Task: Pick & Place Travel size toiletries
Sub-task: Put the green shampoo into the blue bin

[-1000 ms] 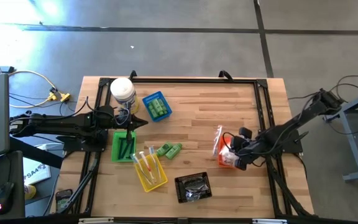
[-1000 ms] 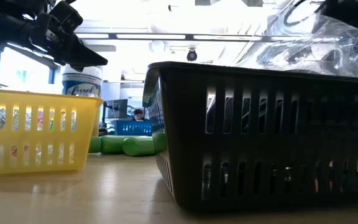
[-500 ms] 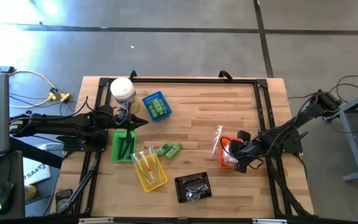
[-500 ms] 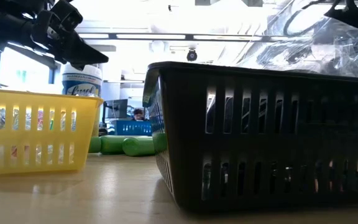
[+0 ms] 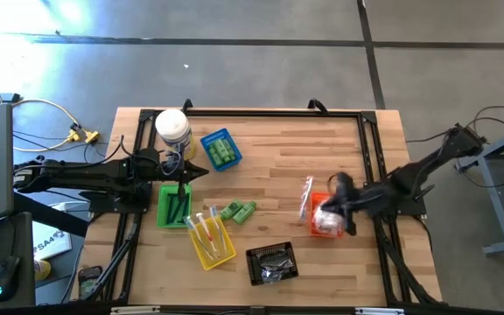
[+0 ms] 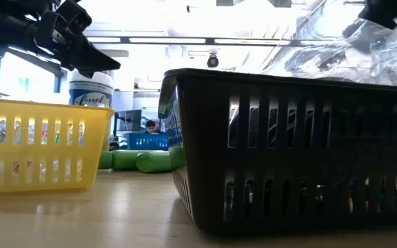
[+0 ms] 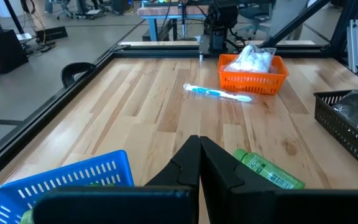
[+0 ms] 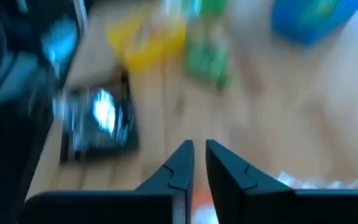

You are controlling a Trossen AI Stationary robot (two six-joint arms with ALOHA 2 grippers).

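Hovering at the orange basket [image 5: 322, 203] near the table's [image 5: 278, 149] four o'clock side, the right gripper [image 8: 196, 160] shows its fingers slightly parted, holding nothing visible. White puffy packets [image 7: 252, 57] fill that basket: probably light, soft, crinkly, best pinched mid-body. The left gripper [image 7: 199, 155] waits with fingers closed at nine o'clock.

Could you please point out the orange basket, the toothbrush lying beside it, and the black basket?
orange basket [image 7: 253, 82]: left wrist view, front wall.
toothbrush [image 7: 219, 93]: left wrist view, middle of the handle.
black basket [image 5: 272, 274]: high view, near rim.
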